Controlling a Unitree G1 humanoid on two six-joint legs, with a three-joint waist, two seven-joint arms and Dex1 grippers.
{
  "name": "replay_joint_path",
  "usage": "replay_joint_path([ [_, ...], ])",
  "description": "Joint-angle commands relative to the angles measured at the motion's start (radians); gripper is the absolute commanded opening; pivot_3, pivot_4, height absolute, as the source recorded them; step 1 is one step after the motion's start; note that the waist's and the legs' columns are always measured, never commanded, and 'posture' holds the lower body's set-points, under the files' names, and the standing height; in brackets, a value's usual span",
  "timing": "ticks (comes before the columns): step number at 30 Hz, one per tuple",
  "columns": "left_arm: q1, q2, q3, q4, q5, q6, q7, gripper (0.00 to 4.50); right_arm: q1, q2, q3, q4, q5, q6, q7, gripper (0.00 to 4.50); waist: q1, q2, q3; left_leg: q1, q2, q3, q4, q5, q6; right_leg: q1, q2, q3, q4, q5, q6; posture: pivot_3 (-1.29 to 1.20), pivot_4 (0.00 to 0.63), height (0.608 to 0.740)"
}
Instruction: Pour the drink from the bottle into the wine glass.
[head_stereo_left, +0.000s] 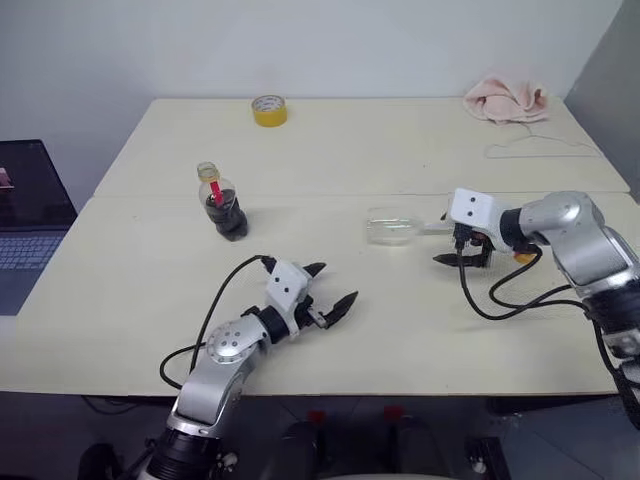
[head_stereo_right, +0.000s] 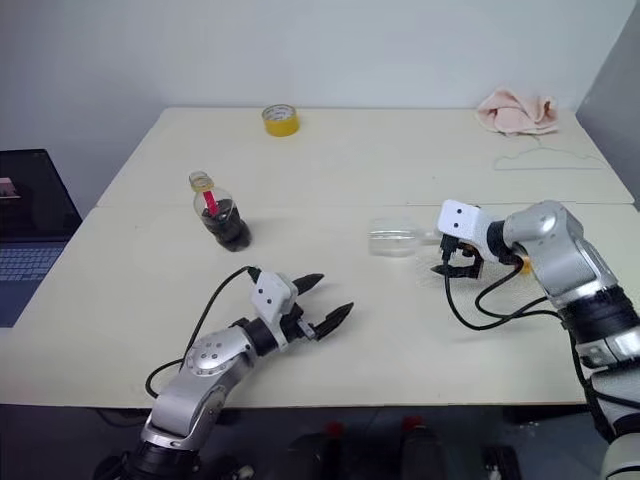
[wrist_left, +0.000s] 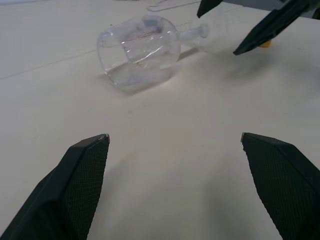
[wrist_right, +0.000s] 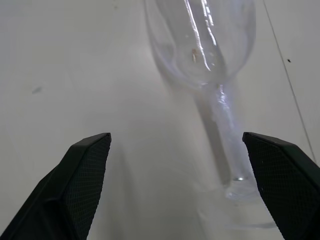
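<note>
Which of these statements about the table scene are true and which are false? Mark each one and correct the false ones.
1. The wine glass stands upright. False: it lies on its side on the table.
2. The bottle stands upright with its yellow cap on. True.
3. The left gripper holds the bottle. False: it is open and holds nothing.
4. The right gripper is open near the glass's stem. True.
5. A yellow tape roll sits at the table's far side. True.
</note>
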Motion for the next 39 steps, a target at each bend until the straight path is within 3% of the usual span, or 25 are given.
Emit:
replay_joint_path([
  [1,-0.008,-0.006,-0.02,-0.018,0.012,-0.008,-0.006,4.48,-0.133,0.05,0.03,0.17,-0.081,-0.086,0.027,4.5,-0.002,0.0,0.0,0.0,0.0,0.0,-0.001,0.0,0.0,0.0,0.0,0.0,0.0,0.0,0.0,0.0,0.15,0.74],
  [8,-0.003,-0.009,-0.007,-0.013,0.021,-0.029,-0.001,4.48,-0.298,0.178,0.053,0.465,-0.171,-0.259,0.031,4.5,-0.004,0.0,0.0,-0.003,0.0,0.001,-0.001,0.0,0.0,-0.005,0.0,0.001,0.001,0.0,0.0,0.0,0.15,0.74],
  [17,0.007,-0.012,0.022,-0.031,0.045,-0.098,0.027,4.48,-0.374,0.251,0.082,0.705,-0.285,-0.378,0.005,4.5,-0.003,0.0,0.0,-0.003,0.0,0.001,0.0,0.0,0.0,-0.006,0.0,0.001,0.001,0.0,0.0,0.0,0.15,0.74],
  [29,0.03,-0.022,0.007,-0.048,0.035,-0.091,0.03,4.48,-0.451,0.307,0.112,0.878,-0.421,-0.428,-0.055,4.5,-0.024,0.001,0.0,-0.003,0.0,0.001,-0.002,0.0,0.0,-0.007,0.0,0.002,0.002,0.0,0.0,0.0,0.15,0.74],
  [32,0.025,-0.025,0.009,-0.046,0.037,-0.091,0.034,4.5,-0.456,0.316,0.121,0.904,-0.448,-0.434,-0.078,3.9,-0.023,0.001,0.0,-0.003,0.0,0.001,-0.002,0.0,0.0,-0.007,0.0,0.001,0.002,0.0,0.0,0.0,0.15,0.74],
  [39,0.02,-0.031,0.01,-0.047,0.039,-0.09,0.042,4.5,-0.453,0.325,0.139,0.933,-0.502,-0.42,-0.089,1.41,-0.024,0.001,0.0,-0.003,0.0,0.001,-0.002,0.0,0.0,-0.007,0.0,0.002,0.002,0.0,0.0,0.0,0.15,0.74],
])
